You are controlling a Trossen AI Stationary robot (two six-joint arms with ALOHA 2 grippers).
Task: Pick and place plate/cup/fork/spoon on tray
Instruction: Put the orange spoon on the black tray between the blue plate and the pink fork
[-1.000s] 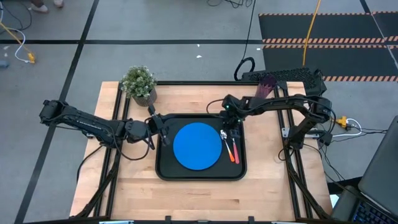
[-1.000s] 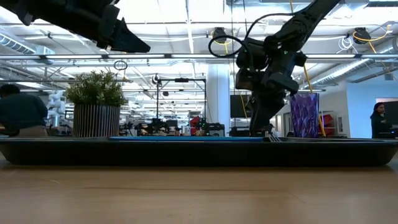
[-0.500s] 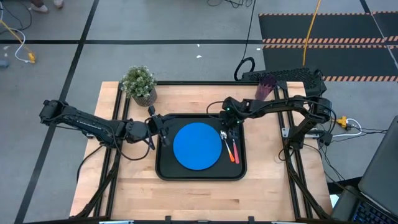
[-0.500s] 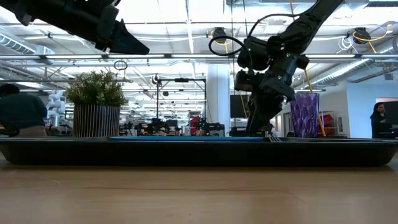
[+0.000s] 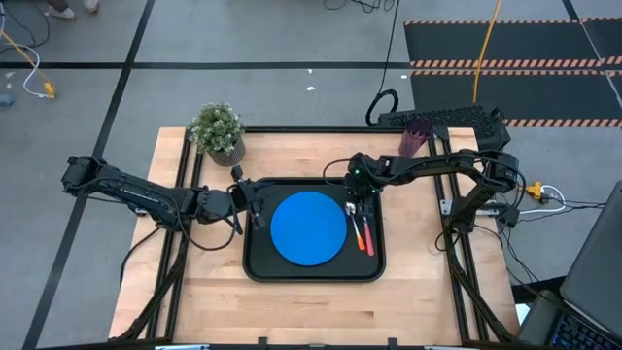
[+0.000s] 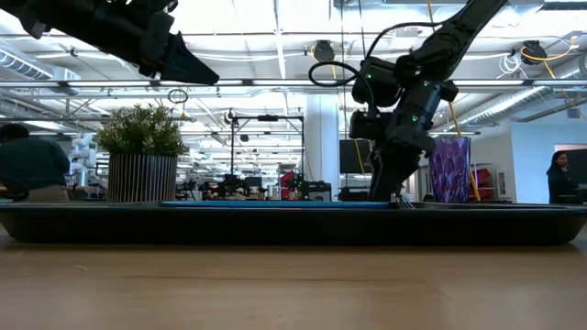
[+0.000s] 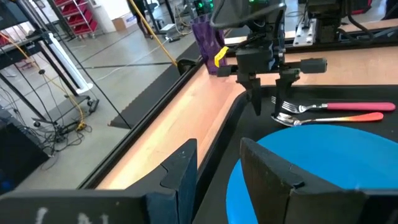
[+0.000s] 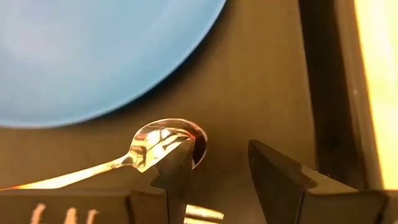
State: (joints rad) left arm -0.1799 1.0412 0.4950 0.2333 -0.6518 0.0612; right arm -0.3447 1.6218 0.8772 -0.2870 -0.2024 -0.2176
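The black tray lies in the middle of the worktop. The blue plate lies flat inside it. Beside the plate, on the side of the right arm, the spoon and the fork lie close together on the tray floor, with their metal ends toward the far rim. The purple cup stands outside the tray, near the far right corner of the worktop. A potted plant stands near the far left corner.

The right claw hangs over the far right part of the tray, just above the bowl of the spoon. Its fingers stand apart with an empty gap and hold nothing; the spoon is free on the tray.

The left claw is above the left rim of the tray, close to the plate edge. Its fingers are partly apart and hold nothing.

In the low view, a person shows in the room far behind the worktop.
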